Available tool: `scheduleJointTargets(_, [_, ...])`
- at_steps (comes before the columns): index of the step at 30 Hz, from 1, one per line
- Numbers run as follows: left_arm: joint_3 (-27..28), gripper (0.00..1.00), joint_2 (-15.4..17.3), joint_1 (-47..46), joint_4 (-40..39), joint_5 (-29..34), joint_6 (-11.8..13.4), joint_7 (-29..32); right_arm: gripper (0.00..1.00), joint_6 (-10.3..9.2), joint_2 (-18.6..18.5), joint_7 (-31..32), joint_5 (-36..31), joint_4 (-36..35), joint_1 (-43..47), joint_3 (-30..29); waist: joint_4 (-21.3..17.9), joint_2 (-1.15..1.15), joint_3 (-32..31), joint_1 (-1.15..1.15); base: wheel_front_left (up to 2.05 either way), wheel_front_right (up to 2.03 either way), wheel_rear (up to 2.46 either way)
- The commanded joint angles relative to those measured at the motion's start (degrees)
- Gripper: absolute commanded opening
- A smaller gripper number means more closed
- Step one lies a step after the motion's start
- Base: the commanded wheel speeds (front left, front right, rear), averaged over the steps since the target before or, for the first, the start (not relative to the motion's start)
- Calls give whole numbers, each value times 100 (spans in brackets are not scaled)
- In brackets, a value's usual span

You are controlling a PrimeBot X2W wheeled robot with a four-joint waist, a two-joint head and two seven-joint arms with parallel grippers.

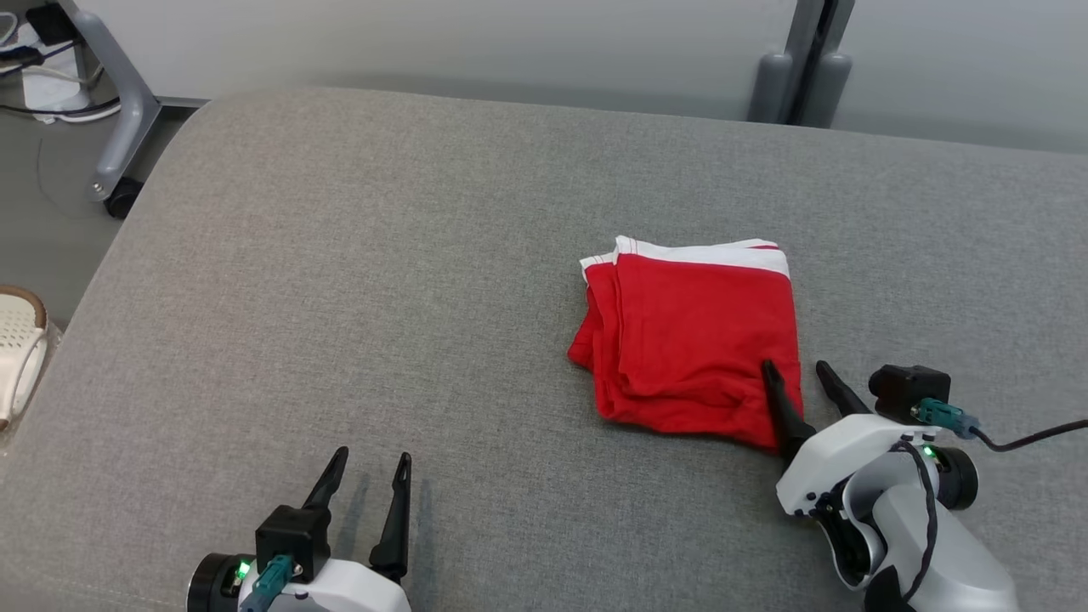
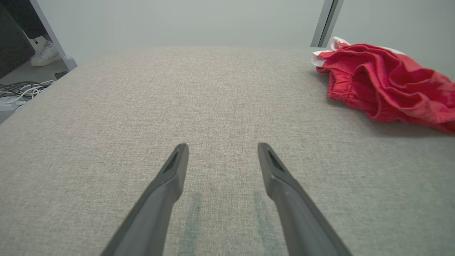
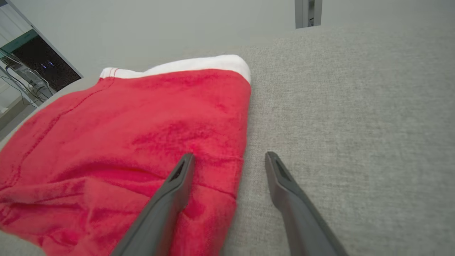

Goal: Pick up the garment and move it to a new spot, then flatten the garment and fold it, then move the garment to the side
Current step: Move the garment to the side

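Observation:
The garment [image 1: 693, 336] is a red piece with a white band along its far edge, lying folded into a rough square right of centre on the grey surface [image 1: 382, 280]. My right gripper [image 1: 799, 370] is open at the garment's near right corner, its left finger over the red cloth and its right finger over bare grey fabric. In the right wrist view the red garment [image 3: 142, 121] lies under the left finger, with my right gripper [image 3: 229, 158] straddling its edge. My left gripper [image 1: 374, 459] stands open at the near left, apart from the garment [image 2: 384, 85], holding nothing [image 2: 222, 147].
The grey surface's left edge drops to the floor, where a wheeled grey stand leg [image 1: 119, 119] and cables [image 1: 42, 93] sit. A pale mesh object [image 1: 21, 348] shows at the far left. A grey post [image 1: 803, 76] rises behind the back edge.

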Motion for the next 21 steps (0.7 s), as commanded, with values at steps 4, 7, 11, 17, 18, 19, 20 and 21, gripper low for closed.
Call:
scheduleJointTargets(4, [-27,100,23,-144,-45,-38,45,2,71,-1,-40,6,220,268,-158,190,41,0,66,0,0,0,0])
scheduleJointTargets(7, [-15,100,23,-200,-67,-35,43,2,0,-1,-35,6,345,369,-237,313,12,0,90,0,0,0,0])
scheduleJointTargets(11, [-5,100,24,-214,-72,-6,43,2,0,-2,-43,5,261,312,-337,177,-81,0,48,0,0,0,0])
scheduleJointTargets(17, [40,100,21,-74,-86,45,-8,2,0,-2,-42,5,107,14,-29,-63,-445,0,-241,0,0,0,0])
scheduleJointTargets(18, [37,100,20,-54,-90,57,-15,2,0,-2,-44,5,84,-24,14,-98,-532,0,-288,0,0,0,0])
scheduleJointTargets(19, [68,100,21,-19,-93,52,-20,2,0,-2,-46,4,52,-64,64,-69,-658,0,-349,0,0,0,0])
scheduleJointTargets(20, [55,100,25,6,-94,54,-42,2,0,-2,-42,5,42,-93,137,-95,-766,0,-391,0,0,0,0])
scheduleJointTargets(21, [69,100,22,31,-99,53,-43,2,0,-2,-40,5,17,-121,209,-63,-906,0,-441,0,0,0,0])
